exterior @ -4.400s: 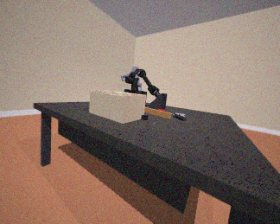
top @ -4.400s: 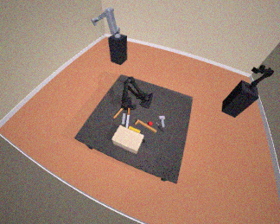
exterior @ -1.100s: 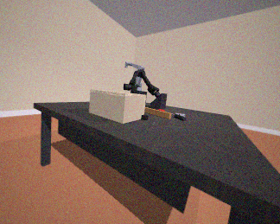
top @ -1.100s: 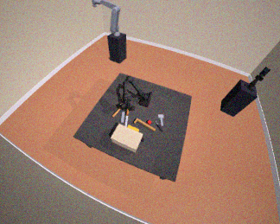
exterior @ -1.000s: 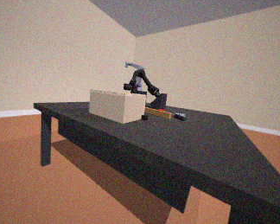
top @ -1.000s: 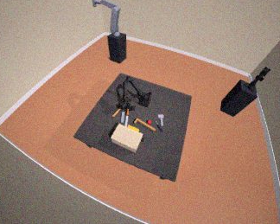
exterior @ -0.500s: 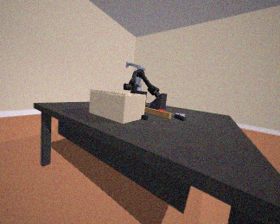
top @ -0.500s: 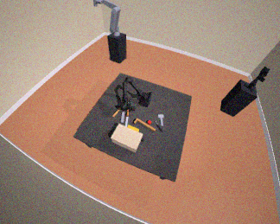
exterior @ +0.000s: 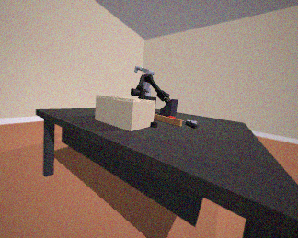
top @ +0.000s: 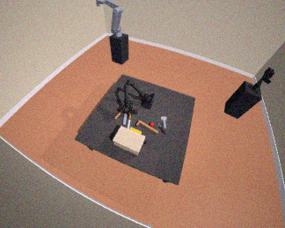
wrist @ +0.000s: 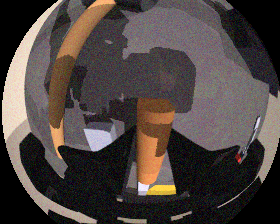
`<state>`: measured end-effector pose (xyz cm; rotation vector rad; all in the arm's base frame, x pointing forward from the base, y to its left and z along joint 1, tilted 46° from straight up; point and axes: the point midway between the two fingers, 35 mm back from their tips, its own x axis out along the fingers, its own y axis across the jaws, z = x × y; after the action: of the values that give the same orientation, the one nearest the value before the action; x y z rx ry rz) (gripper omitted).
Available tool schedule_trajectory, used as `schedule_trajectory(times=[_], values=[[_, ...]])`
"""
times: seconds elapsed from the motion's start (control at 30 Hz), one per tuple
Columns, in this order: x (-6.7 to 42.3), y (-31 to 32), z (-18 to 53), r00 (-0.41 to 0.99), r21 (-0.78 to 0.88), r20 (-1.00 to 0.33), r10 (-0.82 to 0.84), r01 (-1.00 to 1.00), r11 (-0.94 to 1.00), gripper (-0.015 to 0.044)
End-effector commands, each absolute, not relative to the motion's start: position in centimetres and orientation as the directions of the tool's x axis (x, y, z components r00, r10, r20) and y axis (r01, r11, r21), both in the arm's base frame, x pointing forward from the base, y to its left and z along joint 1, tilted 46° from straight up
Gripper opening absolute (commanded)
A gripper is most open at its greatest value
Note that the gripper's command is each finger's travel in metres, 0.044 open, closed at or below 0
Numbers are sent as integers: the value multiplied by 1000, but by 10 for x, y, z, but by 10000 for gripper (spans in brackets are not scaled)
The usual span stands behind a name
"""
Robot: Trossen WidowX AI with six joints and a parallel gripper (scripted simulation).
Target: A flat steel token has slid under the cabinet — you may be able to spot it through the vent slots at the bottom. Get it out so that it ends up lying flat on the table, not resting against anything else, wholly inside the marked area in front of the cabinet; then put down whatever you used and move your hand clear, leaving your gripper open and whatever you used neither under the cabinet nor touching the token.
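The beige cabinet point(top: 128, 141) point(exterior: 115, 112) stands on the dark table point(top: 162, 159) point(exterior: 197, 154). A yellow patch point(top: 135, 131) point(wrist: 162, 190), apparently the marked area, lies along its front. My gripper point(top: 129, 114) point(wrist: 151, 129) is shut on the orange handle point(wrist: 150, 162) of a tool, on the arm's side of the cabinet. A pale blade point(top: 128, 124) point(wrist: 143, 188) continues from that handle toward the cabinet; I cannot tell whether its tip is under it. The steel token and the vent slots cannot be made out. In the exterior view the cabinet hides the gripper's lower part.
A second orange handle point(top: 118, 114) point(wrist: 59, 95) lies left of the gripper, near a grey piece point(top: 125, 119). An orange-brown angled stick point(top: 149, 127) point(exterior: 169, 119), a red object point(top: 152, 124) point(wrist: 238, 158) and a pale-headed tool point(top: 164, 120) lie to the right.
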<state>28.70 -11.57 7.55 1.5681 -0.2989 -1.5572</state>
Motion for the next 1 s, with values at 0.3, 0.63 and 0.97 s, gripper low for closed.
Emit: schedule_trajectory(times=[0.3, 0.63, 0.97], values=[[304, -108, 73, 188, 708, -686, -703, 398, -584, 0], [315, -103, 71, 188, 708, -686, -703, 398, -584, 0], [326, -98, 68, 189, 708, -686, -703, 397, -584, 0]])
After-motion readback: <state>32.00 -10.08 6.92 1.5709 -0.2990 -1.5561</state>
